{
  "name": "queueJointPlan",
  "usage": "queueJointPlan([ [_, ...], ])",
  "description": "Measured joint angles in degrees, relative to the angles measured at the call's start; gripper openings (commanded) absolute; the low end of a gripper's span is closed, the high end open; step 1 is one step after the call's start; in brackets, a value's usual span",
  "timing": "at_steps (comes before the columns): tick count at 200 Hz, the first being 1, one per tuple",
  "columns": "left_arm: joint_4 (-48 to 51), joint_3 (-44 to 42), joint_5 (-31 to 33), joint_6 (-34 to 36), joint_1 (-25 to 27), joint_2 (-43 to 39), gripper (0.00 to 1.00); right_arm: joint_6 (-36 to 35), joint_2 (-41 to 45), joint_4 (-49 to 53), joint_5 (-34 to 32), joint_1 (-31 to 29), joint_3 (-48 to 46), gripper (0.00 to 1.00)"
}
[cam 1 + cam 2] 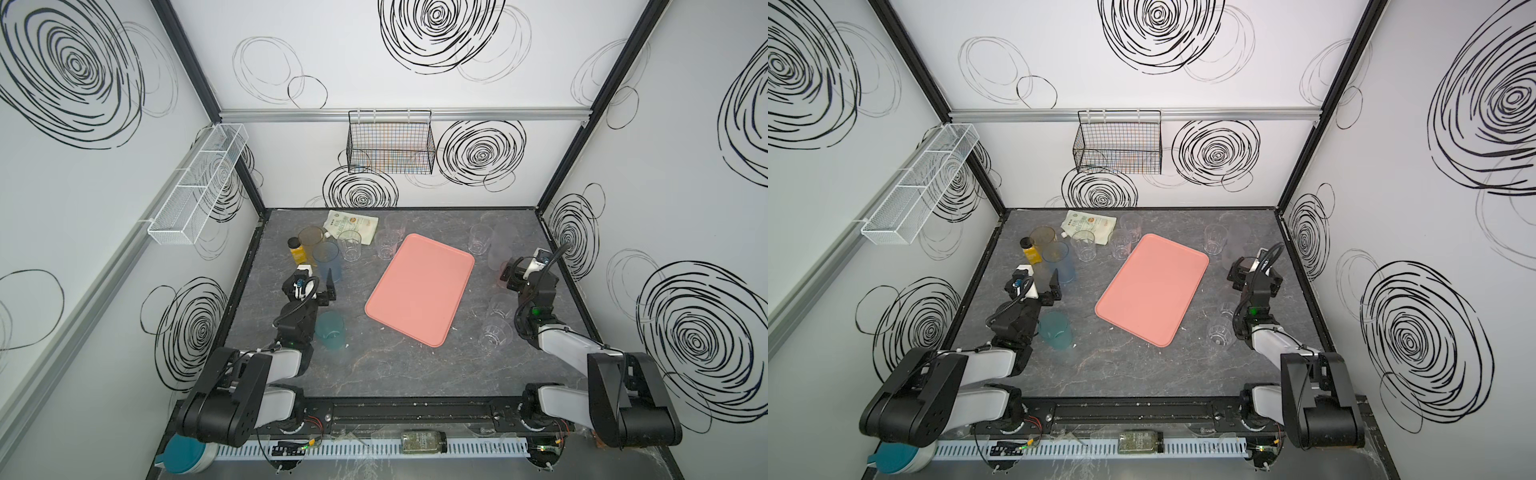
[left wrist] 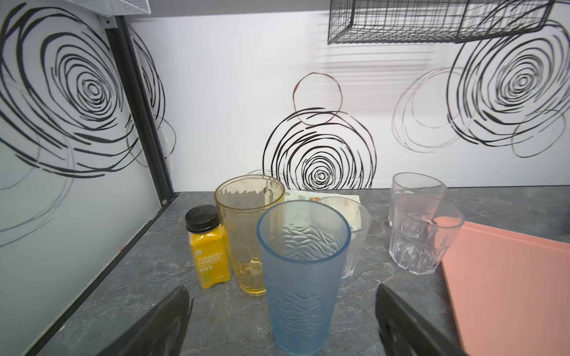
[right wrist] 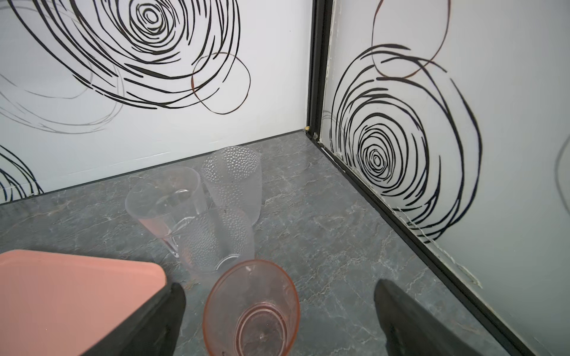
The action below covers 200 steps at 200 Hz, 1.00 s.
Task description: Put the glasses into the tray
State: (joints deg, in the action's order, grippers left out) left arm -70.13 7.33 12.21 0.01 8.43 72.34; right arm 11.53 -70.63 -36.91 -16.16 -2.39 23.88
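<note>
My left gripper (image 2: 281, 289) was spread wide. Its black fingers (image 2: 166, 317) stood on either side of a tall frosted blue tumbler (image 2: 303, 271) and were apart from it on both sides. The tumbler was upright on the dark grey marbled tabletop (image 1: 374, 374). Just behind it were a tall amber tumbler (image 2: 246, 222), a small yellow turmeric bottle with a black cap (image 2: 208, 249) and a short clear faceted glass (image 2: 357, 243). A flat white printed pouch (image 2: 324, 200) lay past those. Two more short clear glasses (image 2: 425, 237) stood close to the corner of the large salmon-pink rectangular tray (image 2: 509, 277).

My right gripper (image 3: 279, 286) was spread just as wide around a pink-tinted translucent tumbler (image 3: 253, 311), which was upright between the jaws and touched neither. Beyond it stood two clear dimpled tumblers (image 3: 231, 175) and a smooth clear glass (image 3: 163, 203), near the far right corner of the booth.

In both top views the tray lay flat and askew in the middle of the tabletop. An upright teal tumbler (image 1: 330, 330) stood beside my left arm. Two short clear faceted glasses (image 1: 494, 332) stood between the tray and my right arm. Every glass I could see was on the tabletop outside the tray's rim.
</note>
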Motion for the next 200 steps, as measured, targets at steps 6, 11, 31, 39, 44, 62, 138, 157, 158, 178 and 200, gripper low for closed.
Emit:
queueJointPlan([
  [6, 1.53, 0.07, 1.46, -0.50, 0.39, -1.11, 0.96, 1.81, 0.33, 2.49, -0.92, -0.46, 1.49, 1.00],
  [11, 2.89, 0.20, 2.82, -0.96, 0.79, -2.08, 0.96, 3.50, 0.59, 4.68, -1.53, -0.70, 2.86, 1.00],
  [31, 7.76, 1.27, 7.80, -2.19, 2.51, -5.44, 0.96, 9.90, 1.57, 13.73, -2.93, -0.55, 8.24, 1.00],
  [39, 9.81, 1.86, 10.32, -2.25, 3.80, -6.73, 0.96, 11.43, 2.08, 17.16, -1.40, 0.11, 10.23, 1.00],
  [44, 10.73, 2.16, 11.65, -2.25, 4.52, -7.34, 0.96, 12.44, 2.43, 19.02, -0.11, 0.61, 11.26, 1.00],
  [62, 13.68, 2.75, 16.28, -2.12, 8.15, -9.94, 0.96, 15.52, 4.50, 22.38, 8.09, 4.04, 12.52, 1.00],
  [138, 42.73, 15.37, 22.32, -14.29, 13.73, -25.11, 0.96, 18.14, 13.09, 40.79, 11.67, -0.81, 13.70, 0.96],
  [157, 50.10, 18.95, 18.32, -19.56, 12.96, -27.87, 0.96, 18.03, 14.67, 43.65, 12.26, -1.64, 13.70, 0.96],
  [158, 50.82, 19.17, 17.75, -20.00, 12.90, -28.06, 0.96, 18.03, 14.71, 43.71, 12.31, -1.68, 13.70, 0.96],
  [178, 57.90, 21.66, 12.70, -24.20, 11.43, -29.97, 0.96, 18.10, 15.91, 45.92, 13.70, -3.39, 13.66, 0.96],
  [200, 62.99, 23.37, 7.98, -27.63, 9.60, -31.32, 0.96, 18.64, 16.94, 47.39, 14.73, -7.43, 12.85, 0.94],
])
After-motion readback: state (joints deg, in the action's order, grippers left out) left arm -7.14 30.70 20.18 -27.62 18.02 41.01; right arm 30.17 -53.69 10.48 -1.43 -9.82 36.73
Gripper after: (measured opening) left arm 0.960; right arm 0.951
